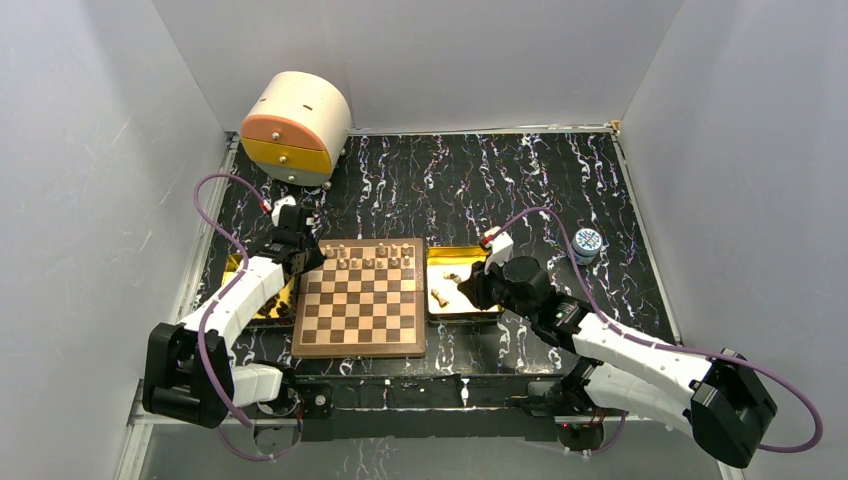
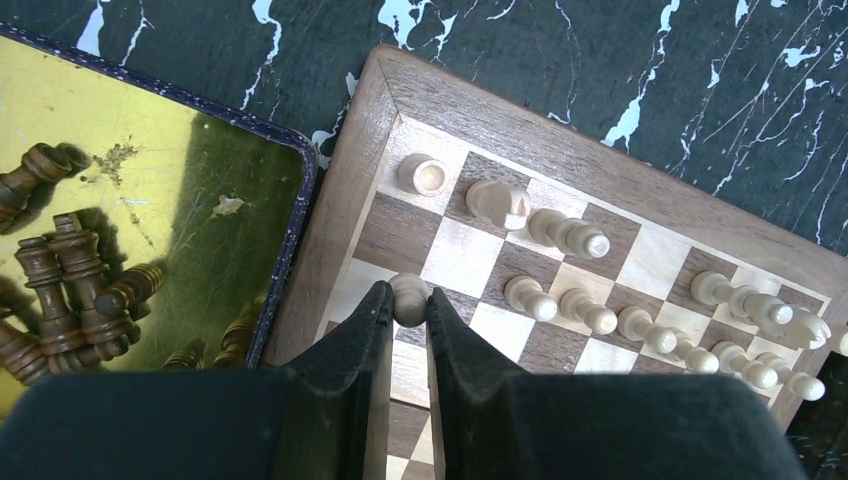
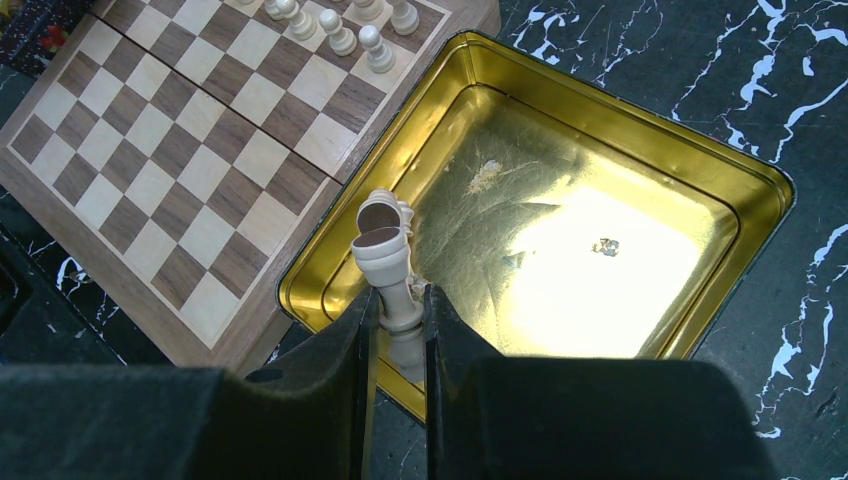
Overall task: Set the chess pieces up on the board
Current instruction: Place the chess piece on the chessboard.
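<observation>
Found the left fingers pinched narrow around the round head of a small pale turned-wood pawn. Pawn upright on the outermost file, second rank in, at the far-left corner of the square wooden chessboard of dark and pale squares. Found the right fingers closed too, gripping the slim upper end of a taller pale wooden piece, tilted with its brown felted base pointing away, over the near corner of the shiny gold rectangular tray just beside the board. Cannot tell whether the shape behind it is a second piece or a reflection, nor whether the base rests on the tray. Judge such pieces light, stiff, probably smooth and prone to swivel in a pinch. Best taken at the neck under the head, kept vertical, and set down gently to spare the neighbours standing close along the two far ranks. Logged the left arm stretched along the board's left edge, wrist pitched down. Logged the right arm reaching in from the right, elbow bent, above the black marbled tabletop.
</observation>
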